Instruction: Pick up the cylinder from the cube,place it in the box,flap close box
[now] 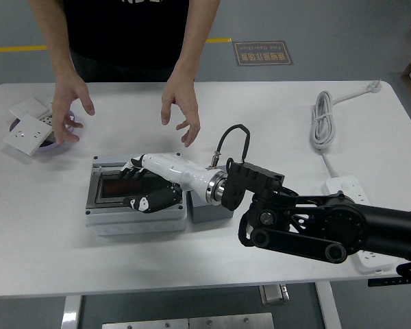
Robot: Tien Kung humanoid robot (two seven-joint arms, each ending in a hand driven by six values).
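On the white surface (212, 267), left of centre: a grey rectangular plastic box (135, 201) with a smoky transparent hinged lid (123, 186), lid lying flat over the opening. Through the lid, dimly: a reddish-brown cylinder (116, 187) lying inside the box, outline blurred by the tinted plastic. Resting on top of the lid: the right robot hand (147, 184), white-backed with black fingers (144, 203), spread flat and pressing down, grasping nothing, thumb toward the box's near edge. Behind it, reaching in from the right: a white forearm, a silver wrist ring, a looped black cable and a bulky black arm (315, 223). Just right of the box and touching it: a dark grey cube (207, 212), mostly hidden under the wrist, top recess not visible. No left robot hand anywhere in view. At the far side: a person in a black shirt, both hands raised clear of the box, left-side hand (70, 106) hovering near a purple bowl (20, 127) holding white wall-switch plates (25, 131), the other hand (180, 110) hanging with fingers loosely curled above the surface beyond the box's far edge. Toward the far right: a coiled light-grey power cable (323, 120). Near the right edge, partly behind the black arm: a white power strip (359, 192).
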